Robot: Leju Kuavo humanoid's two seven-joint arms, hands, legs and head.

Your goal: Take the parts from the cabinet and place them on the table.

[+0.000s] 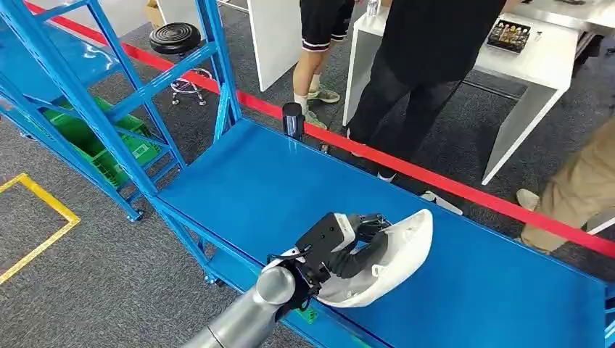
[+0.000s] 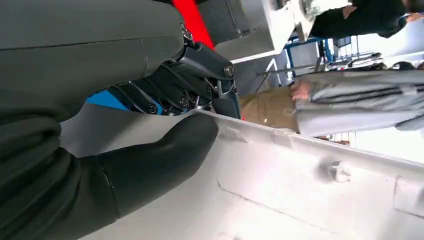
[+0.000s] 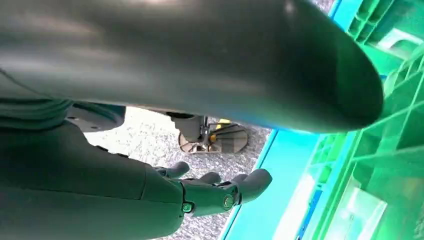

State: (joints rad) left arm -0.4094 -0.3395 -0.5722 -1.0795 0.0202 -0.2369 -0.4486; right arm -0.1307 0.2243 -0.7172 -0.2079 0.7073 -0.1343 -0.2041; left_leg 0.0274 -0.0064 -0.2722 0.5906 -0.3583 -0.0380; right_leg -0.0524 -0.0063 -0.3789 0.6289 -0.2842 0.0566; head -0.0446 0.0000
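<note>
Fingers [image 1: 360, 255] around white part [image 1: 395, 254]

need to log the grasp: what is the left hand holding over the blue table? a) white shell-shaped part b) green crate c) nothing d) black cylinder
a: the left hand grips the white shell-shaped part by its rim, thumb inside it, over the blue table.

Past the robot hand [image 1: 348, 250] I see a red barrier tape [image 1: 435, 177] crossing the grey carpet [image 1: 87, 290]. Beyond it stand a person in black trousers [image 1: 406, 80] and another in shorts [image 1: 323, 29], beside a white desk [image 1: 544, 65]. Far off to its left sit a black stool [image 1: 176, 38] and yellow floor tape [image 1: 43, 217].
</note>
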